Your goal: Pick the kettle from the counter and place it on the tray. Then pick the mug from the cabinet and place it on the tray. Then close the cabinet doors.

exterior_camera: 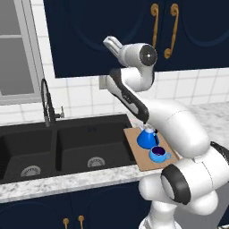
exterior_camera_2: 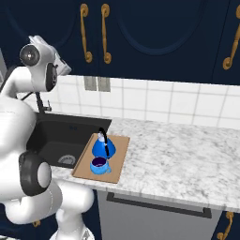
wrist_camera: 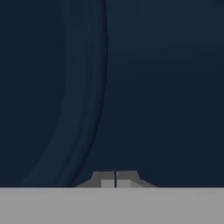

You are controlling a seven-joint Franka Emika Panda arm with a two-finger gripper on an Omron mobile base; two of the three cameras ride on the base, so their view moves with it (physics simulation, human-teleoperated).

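Note:
The blue kettle [exterior_camera: 146, 137] [exterior_camera_2: 103, 147] stands upright on the wooden tray [exterior_camera: 136, 152] [exterior_camera_2: 120, 159], with the light-blue mug [exterior_camera: 158, 154] [exterior_camera_2: 99, 165] right in front of it on the same board. The tray lies on the marble counter [exterior_camera_2: 178, 159] just right of the sink. Overhead, both navy cabinet doors [exterior_camera: 98, 31] [exterior_camera_2: 159, 28] sit flat, and their brass handles [exterior_camera: 154, 27] [exterior_camera_2: 105, 33] hang side by side. My gripper [exterior_camera: 108, 43] [exterior_camera_2: 66, 69] [wrist_camera: 115, 178] is shut on nothing, its tips close to the left door's panel [wrist_camera: 131, 87].
A black double sink [exterior_camera: 67, 147] with a tall black faucet [exterior_camera: 47, 103] fills the counter left of the tray. A window [exterior_camera: 15, 49] is at the far left. Wall outlets [exterior_camera_2: 97, 84] sit on the tiles. A grey dishwasher front [exterior_camera_2: 154, 220] is below the counter.

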